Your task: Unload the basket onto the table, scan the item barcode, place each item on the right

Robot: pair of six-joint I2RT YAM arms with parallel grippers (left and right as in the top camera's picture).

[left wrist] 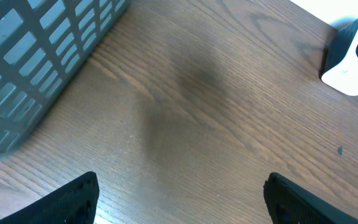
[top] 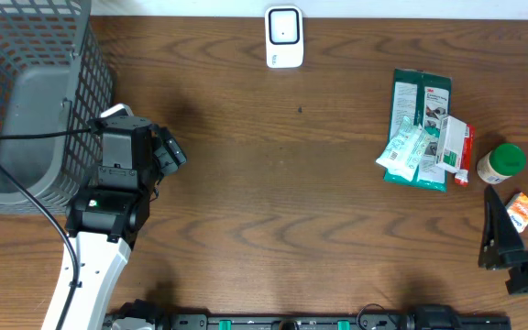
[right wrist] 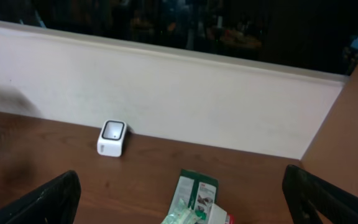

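The white barcode scanner (top: 283,37) stands at the table's far edge and also shows as the scanner (left wrist: 353,62) and the scanner (right wrist: 112,138). The items lie in a heap at the right: a green packet (top: 420,115), a pale green sachet (top: 403,149), a white and red box (top: 455,147), a green-capped bottle (top: 500,163) and an orange box (top: 523,209). My left gripper (top: 168,151) hovers open beside the basket, over bare wood (left wrist: 182,208). At the near right corner my right gripper (top: 507,247) is open, and the green packet (right wrist: 197,191) lies ahead of it, apart from both fingers.
A grey mesh basket (top: 26,92) fills the left end of the table, its wall (left wrist: 36,56) close to my left gripper. A black cable (top: 26,137) runs over the basket's rim. A pale wall (right wrist: 179,93) rises behind the table's far edge.
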